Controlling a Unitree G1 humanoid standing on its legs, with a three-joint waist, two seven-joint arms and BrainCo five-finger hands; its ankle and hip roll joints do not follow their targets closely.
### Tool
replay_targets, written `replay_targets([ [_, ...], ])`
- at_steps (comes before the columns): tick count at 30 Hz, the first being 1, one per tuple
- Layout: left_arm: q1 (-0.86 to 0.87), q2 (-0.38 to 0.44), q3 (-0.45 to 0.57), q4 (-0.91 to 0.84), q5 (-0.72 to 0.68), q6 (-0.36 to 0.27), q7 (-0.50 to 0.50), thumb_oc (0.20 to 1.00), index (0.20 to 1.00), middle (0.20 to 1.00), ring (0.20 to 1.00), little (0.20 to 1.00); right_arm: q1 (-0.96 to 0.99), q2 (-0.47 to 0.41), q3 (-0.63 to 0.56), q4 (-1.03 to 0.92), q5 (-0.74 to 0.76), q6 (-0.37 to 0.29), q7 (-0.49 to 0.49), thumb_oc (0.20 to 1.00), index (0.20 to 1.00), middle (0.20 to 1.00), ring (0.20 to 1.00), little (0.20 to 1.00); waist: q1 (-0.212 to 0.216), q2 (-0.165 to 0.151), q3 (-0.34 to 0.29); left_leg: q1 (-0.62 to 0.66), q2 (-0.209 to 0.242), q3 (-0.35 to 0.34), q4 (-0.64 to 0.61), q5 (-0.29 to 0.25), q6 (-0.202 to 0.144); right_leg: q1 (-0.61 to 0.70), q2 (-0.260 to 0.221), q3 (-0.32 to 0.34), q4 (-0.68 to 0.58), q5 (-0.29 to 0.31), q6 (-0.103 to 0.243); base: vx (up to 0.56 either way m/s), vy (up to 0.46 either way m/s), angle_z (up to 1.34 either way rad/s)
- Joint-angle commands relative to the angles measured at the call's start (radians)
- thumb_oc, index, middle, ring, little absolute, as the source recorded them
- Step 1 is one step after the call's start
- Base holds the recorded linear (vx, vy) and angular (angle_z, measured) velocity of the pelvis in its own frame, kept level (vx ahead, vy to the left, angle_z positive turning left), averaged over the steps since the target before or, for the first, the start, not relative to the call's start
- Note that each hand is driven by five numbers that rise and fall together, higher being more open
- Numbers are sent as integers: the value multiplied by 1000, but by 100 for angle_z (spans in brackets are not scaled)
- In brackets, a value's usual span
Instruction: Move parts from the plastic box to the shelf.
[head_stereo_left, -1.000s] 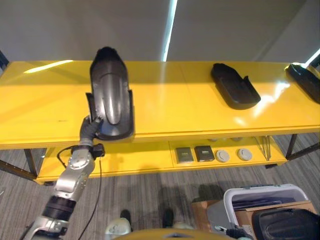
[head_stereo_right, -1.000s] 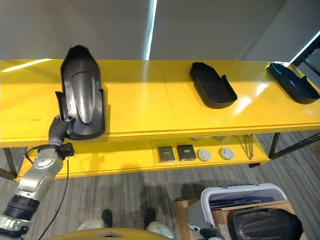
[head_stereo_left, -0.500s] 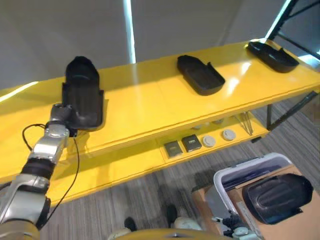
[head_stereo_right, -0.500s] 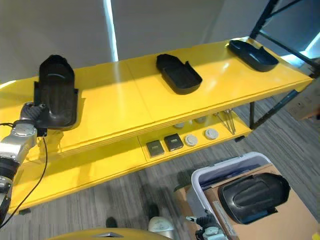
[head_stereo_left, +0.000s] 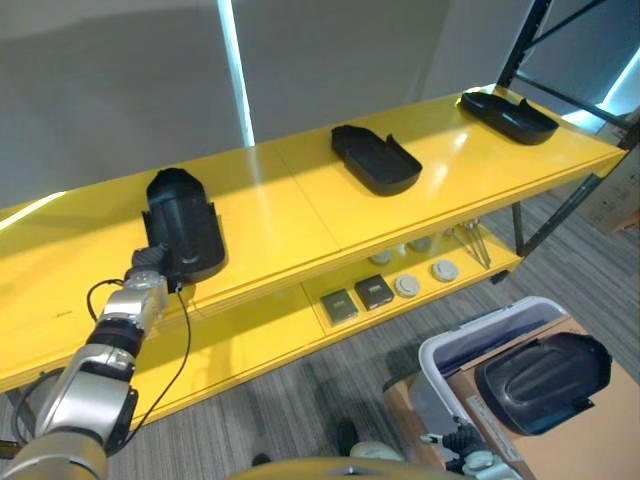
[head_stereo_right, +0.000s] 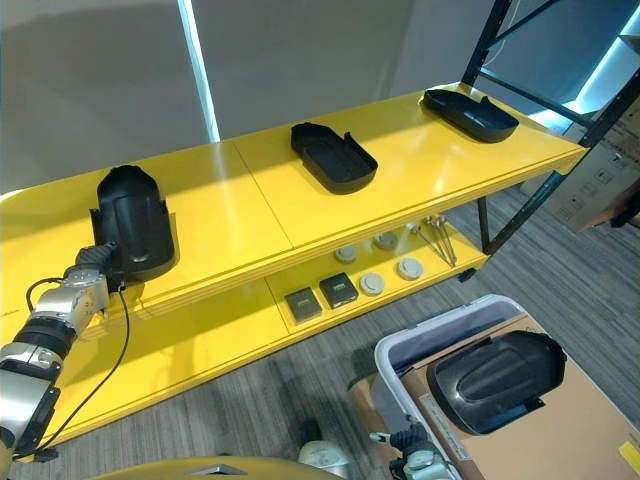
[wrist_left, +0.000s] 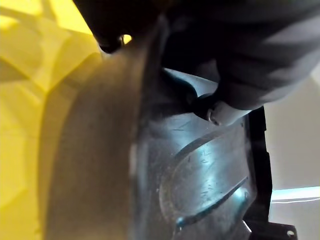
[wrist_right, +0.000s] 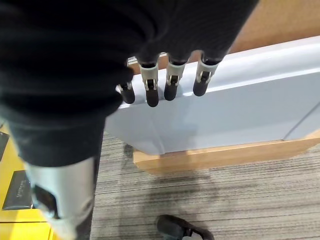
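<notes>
Bright, even light; a vertical light strip (head_stereo_left: 234, 70) behind throws glare on the glossy yellow shelf (head_stereo_left: 300, 205); left wrist view is dark and blurred

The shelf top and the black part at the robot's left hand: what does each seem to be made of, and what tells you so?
Shelf top: probably painted metal or laminate; glossy yellow with bright reflections and a panel seam. Black part, by the left hand: likely moulded plastic; dark, semi-gloss, with raised contours and highlights in the left wrist view.

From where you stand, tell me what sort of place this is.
Probably a workshop or parts store: a long yellow two-tier shelf carries black moulded plastic parts, a grey plastic box holds another on grey carpet, and dark metal racking stands behind.
</notes>
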Motion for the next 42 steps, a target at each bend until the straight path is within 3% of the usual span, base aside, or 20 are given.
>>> replay_targets([
  [1, -109, -23, 49, 128, 13, -25, 44, 200, 200, 200, 200, 200, 20, -3, 58, 116, 8, 28, 66, 1000, 1000, 1000, 1000, 1000, -11, 24, 32, -40, 89, -62, 11, -17, -27, -18, -38, -3, 47, -80, 83, 31, -9, -2],
  [22, -183, -18, 11, 251, 76, -38, 79, 200, 200, 200, 200, 200, 32, -8, 84, 127, 22, 16, 68, 1000, 1000, 1000, 1000, 1000, -45, 18, 39, -31, 91, -46, 15, -26, -27, -11, -29, 30, 37, -84, 81, 30, -2, -2],
  [23, -186, -22, 8, 253, 82, -41, 79, 476, 476, 476, 476, 476, 32, -6, 87, 125, 23, 17, 67, 1000, 1000, 1000, 1000, 1000, -46, 17, 39, -30, 91, -46, 15, -26, -28, -10, -29, 32, 34, -83, 81, 24, 3, -4],
  [24, -189, -24, 6, 252, 87, -38, 84, 1000, 1000, 1000, 1000, 1000, 32, -6, 88, 121, 22, 19, 68, 1000, 1000, 1000, 1000, 1000, -48, 16, 39, -29, 91, -44, 14, -26, -28, -8, -29, 33, 32, -82, 81, 25, 3, -3],
  [35, -197, -4, 13, 229, 103, -61, 138, 1000, 1000, 1000, 1000, 1000, 38, 1, 82, 146, -5, -3, 62, 1000, 1000, 1000, 1000, 1000, -39, 17, 31, -13, 91, -41, 6, -27, -31, 17, -30, 23, 9, -79, 82, 4, 1, -1],
  [40, -202, 22, 10, 191, 150, -105, 118, 1000, 1000, 1000, 1000, 1000, 32, 8, 78, 171, -9, -24, 63, 1000, 1000, 1000, 1000, 1000, -22, 18, 20, -2, 88, -47, 2, -30, -31, 36, -35, 10, 2, -80, 84, 0, 0, 0],
  [42, -195, 70, 9, 94, 165, -138, 120, 1000, 1000, 1000, 1000, 1000, 42, 13, 71, 162, -19, -27, 62, 1000, 1000, 1000, 1000, 1000, -3, 23, 14, 6, 86, -52, 0, -33, -31, 47, -39, -2, 1, -82, 85, 15, 40, 2],
])
